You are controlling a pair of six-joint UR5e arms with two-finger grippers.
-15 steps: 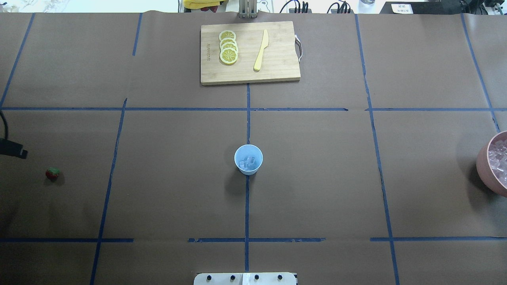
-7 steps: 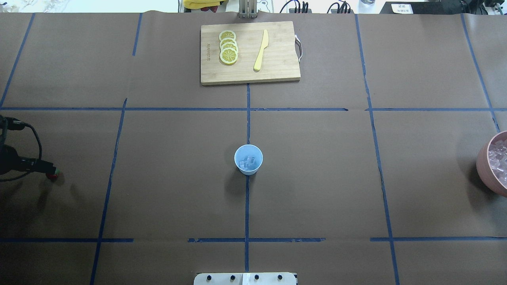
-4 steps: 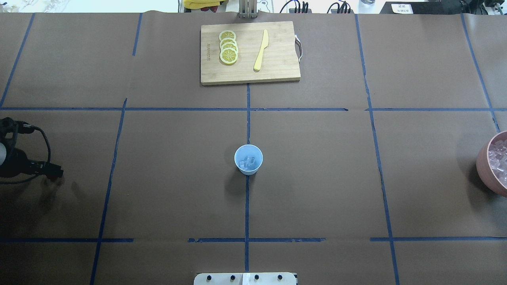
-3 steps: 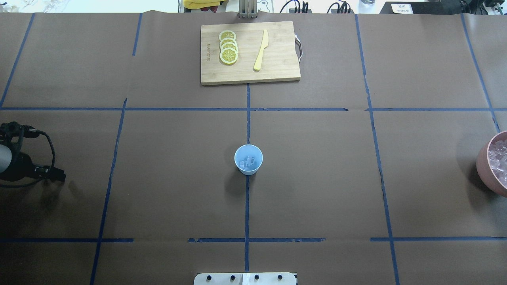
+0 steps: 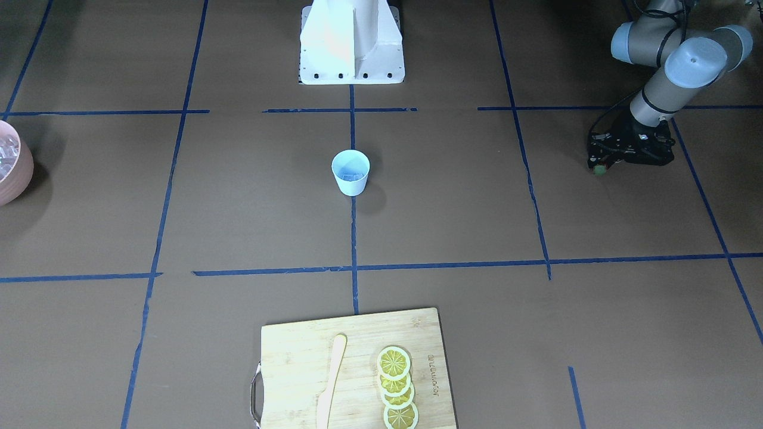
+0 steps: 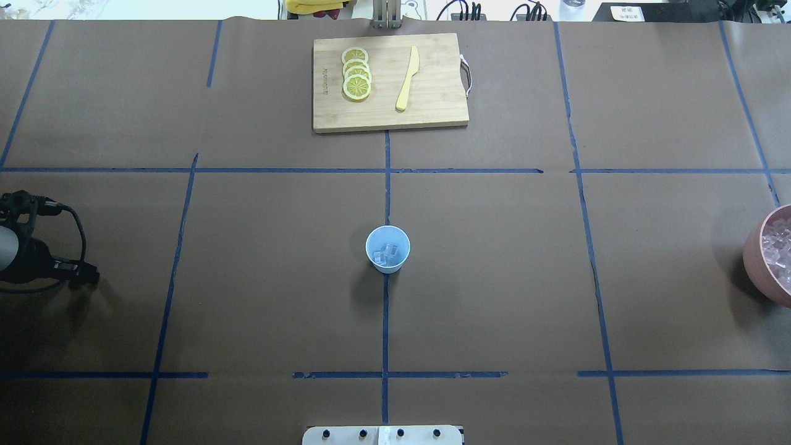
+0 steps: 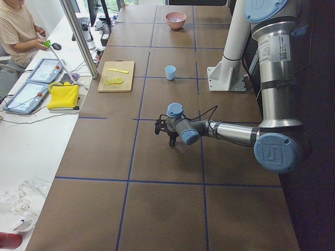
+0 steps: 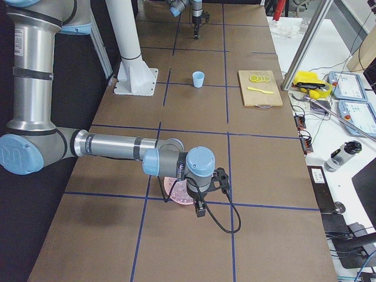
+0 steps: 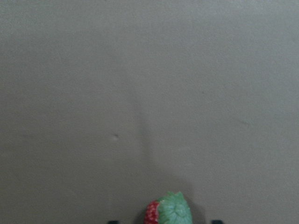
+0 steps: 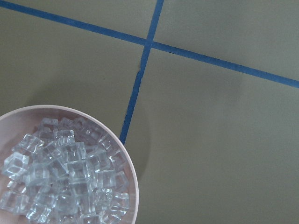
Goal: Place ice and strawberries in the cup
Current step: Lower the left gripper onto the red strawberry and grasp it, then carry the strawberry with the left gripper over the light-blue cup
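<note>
The pale blue cup (image 6: 387, 249) stands at the table's middle with a few ice cubes (image 6: 389, 252) inside. More ice (image 10: 65, 182) fills the pink bowl (image 10: 134, 186) at the right edge. The strawberry (image 9: 168, 214) lies on the paper at the far left, its green top showing in the front view (image 5: 600, 170). My left gripper (image 6: 89, 275) is low over it, open, a fingertip showing on each side and a gap between each and the fruit. From overhead the strawberry is hidden under the gripper. My right gripper (image 8: 200, 210) hangs over the bowl; I cannot tell its state.
A wooden cutting board (image 6: 432, 105) at the far middle carries lemon slices (image 6: 356, 74) and a yellow knife (image 6: 407, 79). The robot's base (image 5: 351, 42) stands at the near edge. A person (image 7: 18, 31) sits at the side desk.
My left arm came in from the left edge and dropped over the strawberry, which lay in plain sight before and is covered from overhead now. Cup and bowl have not moved.
</note>
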